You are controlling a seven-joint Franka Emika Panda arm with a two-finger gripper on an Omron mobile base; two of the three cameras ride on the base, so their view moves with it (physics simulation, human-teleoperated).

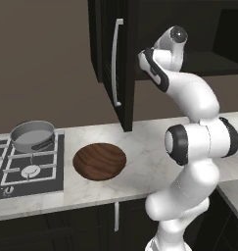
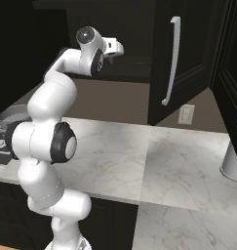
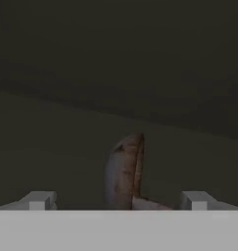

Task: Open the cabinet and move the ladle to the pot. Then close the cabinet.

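The black-brown cabinet stands open: one door (image 1: 121, 73) with a pale bar handle swings out over the counter, and an open door (image 2: 188, 58) also shows in the right base view. My arm reaches up into the dark opening. Inside, the ladle (image 3: 125, 169) lies close in front of the hand, its brown scoop on edge. My gripper (image 3: 118, 201) is open, its two tips far apart on either side of the ladle and not touching it. The grey pot (image 1: 32, 136) sits on the stove's back burner at the left, well below the cabinet.
A wide brown wooden dish (image 1: 99, 161) lies on the marble counter (image 1: 145, 142) beside the stove (image 1: 22, 169). The swung-out door hangs over the counter's back. A wall outlet (image 2: 187, 114) and a white object (image 2: 232, 163) are at the far right.
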